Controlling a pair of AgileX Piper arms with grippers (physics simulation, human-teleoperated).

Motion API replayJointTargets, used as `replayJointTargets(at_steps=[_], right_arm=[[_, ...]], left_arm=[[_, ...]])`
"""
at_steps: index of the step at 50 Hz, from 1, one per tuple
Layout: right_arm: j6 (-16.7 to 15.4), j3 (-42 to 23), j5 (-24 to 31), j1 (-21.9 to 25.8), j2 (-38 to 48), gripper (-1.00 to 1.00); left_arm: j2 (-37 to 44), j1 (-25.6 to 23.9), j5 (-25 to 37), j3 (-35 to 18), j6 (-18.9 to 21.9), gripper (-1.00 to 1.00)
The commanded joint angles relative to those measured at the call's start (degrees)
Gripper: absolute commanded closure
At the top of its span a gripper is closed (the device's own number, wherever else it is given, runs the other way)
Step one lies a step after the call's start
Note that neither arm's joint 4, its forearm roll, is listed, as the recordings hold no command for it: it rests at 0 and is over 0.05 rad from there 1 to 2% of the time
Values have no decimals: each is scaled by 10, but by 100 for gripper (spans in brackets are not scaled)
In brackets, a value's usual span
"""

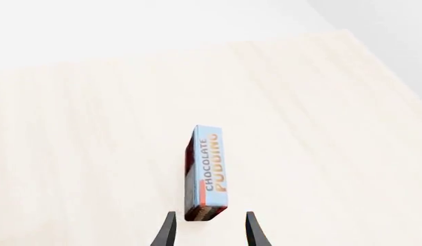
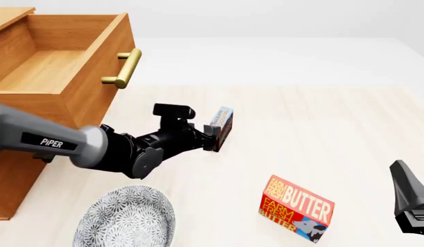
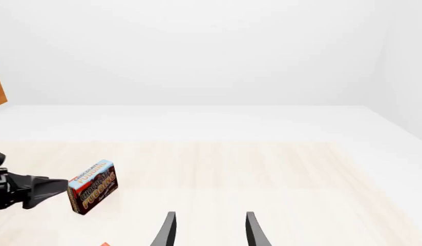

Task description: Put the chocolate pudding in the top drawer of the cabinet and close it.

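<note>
The chocolate pudding (image 1: 207,171) stands on its thin edge on the pale table, light blue band upward, and also shows in the front view (image 2: 222,125) and the right wrist view (image 3: 92,187). My left gripper (image 1: 211,229) is open, and the box's near end sits just between its fingertips (image 2: 213,139) with a gap on each side. The cabinet (image 2: 13,170) stands at the left with its top drawer (image 2: 95,85) pulled out and nothing inside; its brass handle (image 2: 126,68) faces the table. My right gripper (image 3: 211,229) is open around nothing, low at the right (image 2: 409,203).
A red butter box (image 2: 294,210) stands near the front, right of centre. A patterned grey plate (image 2: 126,218) lies at the front, below the left arm. The table's far edge (image 3: 197,106) meets a white backdrop.
</note>
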Motion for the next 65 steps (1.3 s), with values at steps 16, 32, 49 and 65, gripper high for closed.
replayJointTargets(at_steps=[16,32,49,65], right_arm=[[0,0,0,0,0,-100],[0,0,0,0,0,-100],[0,0,0,0,0,-100],[0,0,0,0,0,-100]], left_arm=[[38,-3,-5,-22,-11,-100],[45,-1,0,-35,-13,-100],[64,-5,8,-57,-14,-100],[85,-12,7,-69,-20,-100]])
